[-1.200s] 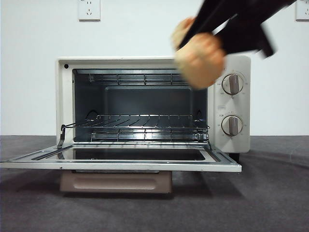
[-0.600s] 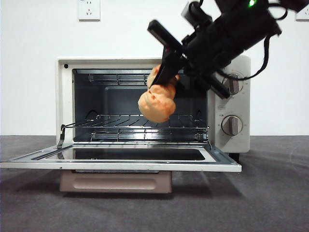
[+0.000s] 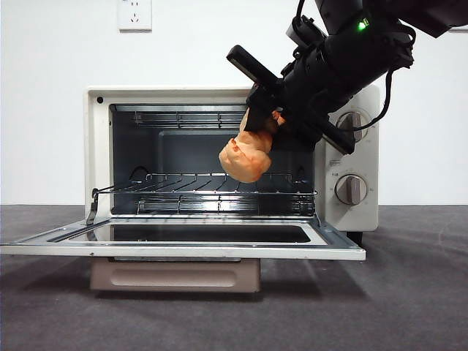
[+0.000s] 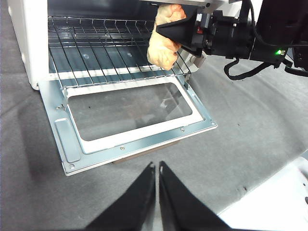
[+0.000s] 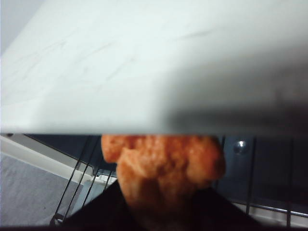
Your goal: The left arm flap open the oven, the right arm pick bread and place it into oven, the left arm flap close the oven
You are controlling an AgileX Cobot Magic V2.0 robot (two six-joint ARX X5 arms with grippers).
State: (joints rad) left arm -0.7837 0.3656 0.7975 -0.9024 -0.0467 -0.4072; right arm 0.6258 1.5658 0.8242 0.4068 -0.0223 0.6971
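Counter [image 3: 409,292]: one dark grey surface; it carries the oven.
Oven [image 3: 99,146]: one, cream-white, standing on the counter. Its door [image 4: 130,113] lies flapped down flat in front, glass pane up.
Rack [image 3: 205,191]: one wire shelf across the oven's lower half, bare but for the bread; a second wire grid shows under the oven's roof.
Knobs: two, one above the other on the oven's right panel. The lower knob [image 3: 352,189] is in full sight; the upper knob [image 3: 354,124] is partly covered by the arm.
Right arm [image 3: 351,55]: one, black, with a green light, coming in from the top right; its upper part is cut off by the edge.
Right tool [image 3: 257,121]: clenched on the bread at the oven's mouth.
Bread [image 3: 246,157]: one orange bun, its lower end down on the rack; its top is hidden between the jaws.
Left tool [image 4: 157,168]: away from the oven, over the counter before the door, jaws pressed together, grasping nothing.
Sockets: one wall socket [image 3: 135,13] at top left, cut off.
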